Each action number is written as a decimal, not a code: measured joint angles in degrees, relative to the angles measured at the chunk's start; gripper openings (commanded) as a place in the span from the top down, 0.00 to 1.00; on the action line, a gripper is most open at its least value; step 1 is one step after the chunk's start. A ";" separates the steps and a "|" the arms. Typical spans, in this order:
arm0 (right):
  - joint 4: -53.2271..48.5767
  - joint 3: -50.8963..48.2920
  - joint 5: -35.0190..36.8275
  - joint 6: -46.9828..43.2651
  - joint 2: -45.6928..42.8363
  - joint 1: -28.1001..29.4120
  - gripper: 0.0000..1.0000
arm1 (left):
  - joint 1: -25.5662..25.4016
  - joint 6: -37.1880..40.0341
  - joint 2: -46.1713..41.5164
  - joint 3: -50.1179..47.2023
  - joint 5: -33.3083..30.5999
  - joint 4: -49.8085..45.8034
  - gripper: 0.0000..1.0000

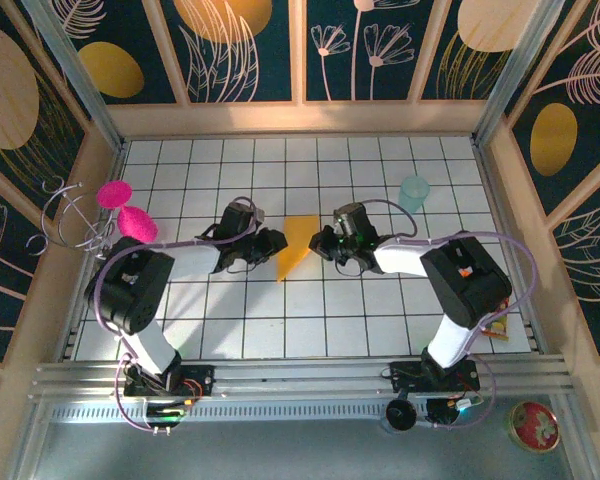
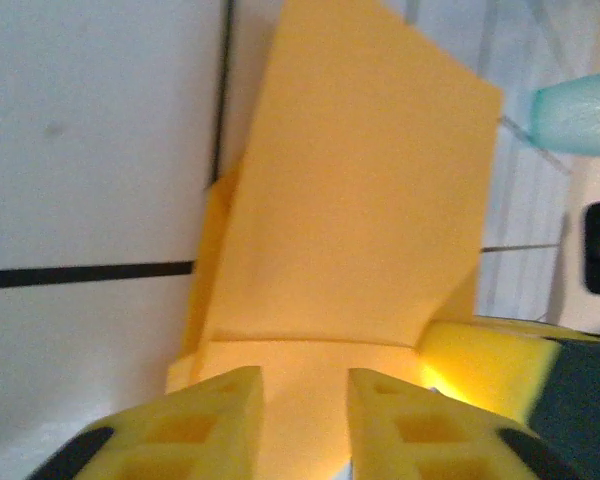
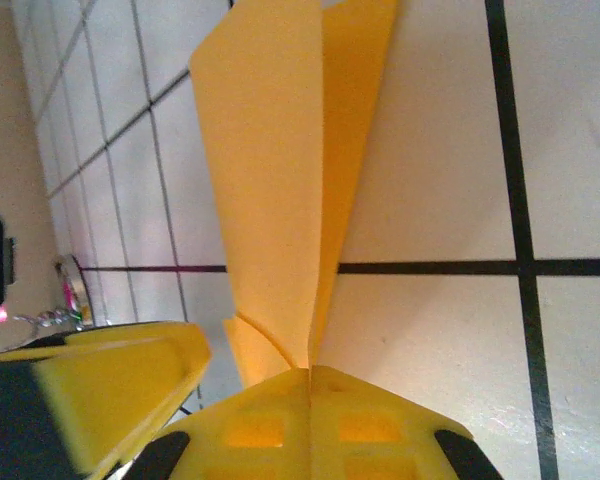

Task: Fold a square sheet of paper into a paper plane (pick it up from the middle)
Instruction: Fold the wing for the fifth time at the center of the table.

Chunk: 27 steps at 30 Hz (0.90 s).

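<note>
The orange-yellow paper plane (image 1: 296, 246) is a folded dart shape near the table's middle, its point toward the near side. My right gripper (image 1: 327, 244) is at its right edge. In the right wrist view the fingers (image 3: 310, 385) are pressed together on the paper's (image 3: 280, 170) folded edge, and the layers stand up from the tiled table. My left gripper (image 1: 271, 242) is at the paper's left side. In the left wrist view its jaws (image 2: 305, 400) stand apart with the paper (image 2: 360, 190) lying between and beyond them, not pinched.
A pale teal cup (image 1: 414, 192) stands at the back right of the paper. Pink objects (image 1: 128, 214) and a wire frame (image 1: 65, 215) sit by the left wall. A small snack packet (image 1: 496, 329) lies near the right arm's base.
</note>
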 measured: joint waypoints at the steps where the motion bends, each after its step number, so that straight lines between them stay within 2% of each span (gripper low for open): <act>1: 0.02 0.00 0.00 0.02 -0.59 -0.39 1.00 | 0.00 0.92 -1.44 0.00 -0.46 0.24 0.63; 5: 0.00 0.00 -0.24 0.68 -1.99 -1.75 1.00 | -0.02 5.03 -6.49 -1.03 -2.12 3.30 0.53; 10: -0.42 0.11 -1.53 2.29 -2.08 -2.12 1.00 | -1.31 12.70 -8.57 -2.40 -6.14 4.33 0.46; 17: -0.48 0.76 -3.58 4.52 -2.05 -4.24 1.00 | -8.55 25.05 -7.23 -0.55 -14.53 1.42 0.44; 20: -0.46 0.87 -4.44 5.35 -2.05 -4.90 1.00 | -10.36 29.38 -6.01 0.13 -17.03 1.25 0.41; 27: -0.33 0.85 -6.43 7.34 -2.03 -5.20 1.00 | -14.29 38.01 -2.47 1.73 -23.87 0.44 0.44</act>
